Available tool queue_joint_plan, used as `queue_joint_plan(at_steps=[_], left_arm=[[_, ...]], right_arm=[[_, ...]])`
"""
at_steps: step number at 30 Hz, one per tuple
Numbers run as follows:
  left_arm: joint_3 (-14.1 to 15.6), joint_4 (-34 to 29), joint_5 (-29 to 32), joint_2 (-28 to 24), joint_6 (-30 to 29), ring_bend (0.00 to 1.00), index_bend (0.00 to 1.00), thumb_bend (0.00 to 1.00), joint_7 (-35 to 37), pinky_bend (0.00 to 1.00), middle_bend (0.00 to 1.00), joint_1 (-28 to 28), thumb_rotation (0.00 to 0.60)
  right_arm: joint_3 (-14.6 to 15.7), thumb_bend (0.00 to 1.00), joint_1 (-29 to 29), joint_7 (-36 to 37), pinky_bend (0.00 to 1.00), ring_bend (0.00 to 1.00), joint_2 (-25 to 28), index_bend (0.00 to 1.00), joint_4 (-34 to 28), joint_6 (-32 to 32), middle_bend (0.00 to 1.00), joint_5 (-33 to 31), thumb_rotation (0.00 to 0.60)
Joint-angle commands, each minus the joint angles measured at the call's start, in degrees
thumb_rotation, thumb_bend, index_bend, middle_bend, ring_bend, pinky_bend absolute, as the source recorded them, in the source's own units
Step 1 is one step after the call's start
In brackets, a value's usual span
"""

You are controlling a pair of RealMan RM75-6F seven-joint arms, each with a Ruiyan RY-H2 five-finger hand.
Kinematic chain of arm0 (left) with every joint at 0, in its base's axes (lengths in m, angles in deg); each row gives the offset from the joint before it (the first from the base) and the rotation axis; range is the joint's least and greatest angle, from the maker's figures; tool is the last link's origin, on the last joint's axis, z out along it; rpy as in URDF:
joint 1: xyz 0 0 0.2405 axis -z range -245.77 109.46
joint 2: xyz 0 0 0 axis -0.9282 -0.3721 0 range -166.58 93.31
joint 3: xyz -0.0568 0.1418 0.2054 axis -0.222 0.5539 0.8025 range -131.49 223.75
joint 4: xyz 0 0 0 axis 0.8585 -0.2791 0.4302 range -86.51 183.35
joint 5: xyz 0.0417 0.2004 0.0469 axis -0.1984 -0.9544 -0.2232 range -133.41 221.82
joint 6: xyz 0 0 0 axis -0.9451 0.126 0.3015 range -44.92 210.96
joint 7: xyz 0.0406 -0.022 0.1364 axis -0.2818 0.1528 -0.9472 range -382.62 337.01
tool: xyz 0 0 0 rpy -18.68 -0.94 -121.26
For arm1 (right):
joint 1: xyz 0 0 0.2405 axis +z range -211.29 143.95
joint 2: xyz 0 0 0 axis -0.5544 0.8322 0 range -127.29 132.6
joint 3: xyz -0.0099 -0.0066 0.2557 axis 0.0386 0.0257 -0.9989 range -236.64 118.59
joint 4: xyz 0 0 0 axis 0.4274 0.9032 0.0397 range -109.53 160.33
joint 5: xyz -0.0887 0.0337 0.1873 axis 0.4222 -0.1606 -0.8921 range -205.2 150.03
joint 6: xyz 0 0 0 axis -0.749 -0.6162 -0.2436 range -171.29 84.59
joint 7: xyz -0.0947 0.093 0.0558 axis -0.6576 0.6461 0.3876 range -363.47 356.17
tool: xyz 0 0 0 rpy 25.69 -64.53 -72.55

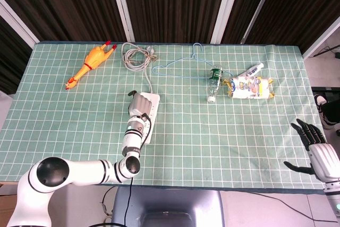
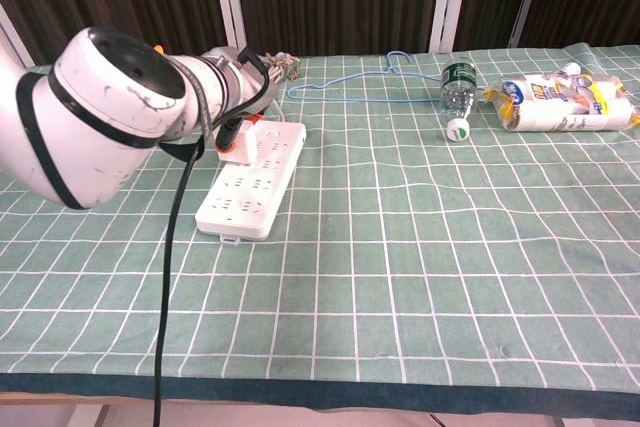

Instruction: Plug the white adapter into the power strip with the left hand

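Note:
The white power strip (image 1: 153, 99) (image 2: 258, 182) lies lengthwise on the green checked cloth at centre left. My left hand (image 1: 138, 106) (image 2: 240, 97) hovers over its far end, gripping the white adapter (image 2: 246, 137) with orange parts. The adapter sits on the strip's far left corner; whether its pins are in a socket cannot be told. From the head view the hand hides the adapter. My right hand (image 1: 313, 150) hangs past the table's right front corner, fingers spread and empty.
The strip's grey cable (image 1: 137, 56) is coiled at the back. A yellow rubber chicken (image 1: 90, 63) lies back left. A blue wire hanger (image 1: 186, 65), a green-labelled bottle (image 1: 214, 81) and a snack packet (image 1: 249, 87) lie back right.

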Motion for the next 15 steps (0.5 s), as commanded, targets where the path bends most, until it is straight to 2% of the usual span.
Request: queue_joint_plan(at_steps=[1, 12, 15], left_arm=[[-0.61, 2.09, 1.41, 1.44, 0.18, 0.63, 0.78, 0.35, -2.04, 0.28, 0.85, 1.18, 0.6], [-1.72, 7.75, 3.42, 4.85, 1.7, 0.63, 0.78, 0.35, -5.06, 0.27, 0.85, 1.79, 0.6], [-2.14, 7.98, 2.99, 4.85, 1.69, 0.62, 0.76, 0.35, -4.72, 0.27, 0.82, 1.4, 0.6]], right_arm=[[0.02, 0.0, -0.19, 0.28, 0.11, 0.0, -0.03, 0.0, 0.22, -0.21, 0.05, -0.04, 0.6], [0.1, 0.0, -0.65, 1.39, 0.11, 0.0, -0.6, 0.0, 1.62, -0.11, 0.05, -0.52, 0.6], [0.07, 0.0, -0.76, 1.57, 0.11, 0.0, -0.63, 0.0, 1.79, -0.29, 0.05, -0.48, 0.6]])
